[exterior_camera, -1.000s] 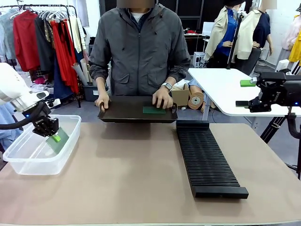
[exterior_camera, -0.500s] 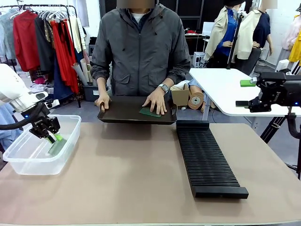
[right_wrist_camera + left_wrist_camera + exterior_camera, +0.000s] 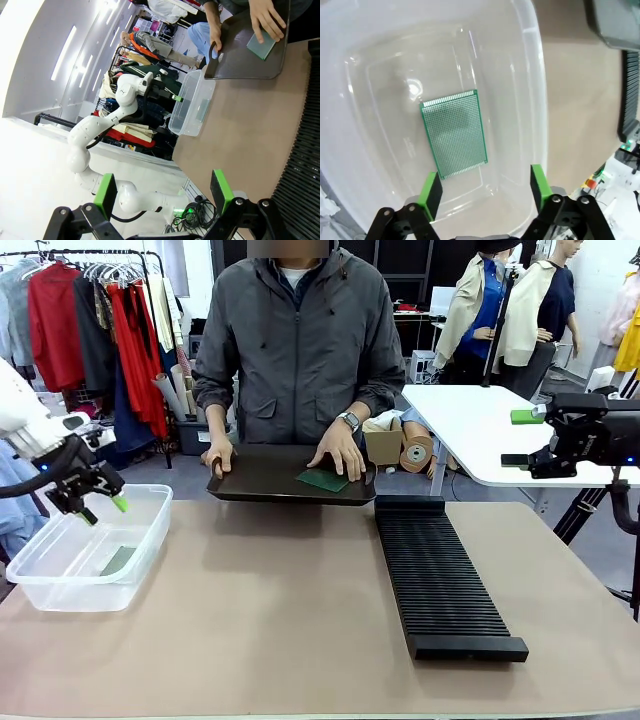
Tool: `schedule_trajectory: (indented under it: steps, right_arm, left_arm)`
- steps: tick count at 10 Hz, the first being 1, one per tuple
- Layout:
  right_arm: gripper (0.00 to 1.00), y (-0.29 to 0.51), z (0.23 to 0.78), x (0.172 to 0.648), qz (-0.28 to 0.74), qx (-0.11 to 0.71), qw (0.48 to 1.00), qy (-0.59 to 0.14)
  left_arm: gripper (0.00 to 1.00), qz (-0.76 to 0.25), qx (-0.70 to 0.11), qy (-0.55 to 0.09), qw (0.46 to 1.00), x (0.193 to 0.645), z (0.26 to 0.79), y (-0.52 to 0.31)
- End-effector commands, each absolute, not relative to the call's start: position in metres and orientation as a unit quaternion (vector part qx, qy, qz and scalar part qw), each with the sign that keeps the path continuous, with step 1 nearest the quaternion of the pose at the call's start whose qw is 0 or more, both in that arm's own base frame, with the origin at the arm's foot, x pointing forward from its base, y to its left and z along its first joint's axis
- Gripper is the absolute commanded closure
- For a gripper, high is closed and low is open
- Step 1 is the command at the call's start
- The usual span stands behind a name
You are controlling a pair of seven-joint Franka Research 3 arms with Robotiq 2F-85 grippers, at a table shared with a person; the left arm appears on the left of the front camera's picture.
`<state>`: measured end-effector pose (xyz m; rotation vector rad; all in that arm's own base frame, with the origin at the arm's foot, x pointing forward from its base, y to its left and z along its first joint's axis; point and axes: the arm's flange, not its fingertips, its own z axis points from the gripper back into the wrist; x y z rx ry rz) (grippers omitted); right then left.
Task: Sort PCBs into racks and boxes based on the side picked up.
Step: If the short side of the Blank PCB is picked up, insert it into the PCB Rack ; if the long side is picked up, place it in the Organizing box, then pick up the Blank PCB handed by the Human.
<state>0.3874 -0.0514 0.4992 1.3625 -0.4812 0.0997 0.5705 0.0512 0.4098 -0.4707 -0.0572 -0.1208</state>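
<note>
Green PCB (image 3: 454,133) in box (image 3: 536,75), beneath left gripper (image 3: 484,174)

Tan table (image 3: 250,640), 1 flat surface. 2 things clearly on it. Clear tub (image 3: 60,595): well apart from person's watch hand (image 3: 338,452), off to picture-left, nearer robot side. Black slotted rack (image 3: 440,580): far end just beside that hand, runs lengthwise away from it toward robot side. Black tray (image 3: 265,475) under hand at far table edge; resting or held, can't tell.
</note>
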Motion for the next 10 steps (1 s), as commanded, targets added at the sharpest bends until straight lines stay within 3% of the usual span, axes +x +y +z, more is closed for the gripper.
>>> schedule_trajectory:
  steps: [1, 10]
  right_arm:
    - [0.00, -0.051, 0.503, 0.387, 0.038, 0.629, 0.746, -0.216]
    - [0.00, -0.051, 0.503, 0.387, 0.038, 0.629, 0.746, -0.216]
  left_arm:
    - [0.00, -0.045, -0.215, -0.041, 0.975, 0.550, 0.430, 0.053]
    - [0.00, -0.054, -0.237, -0.046, 0.969, 0.543, 0.451, 0.052]
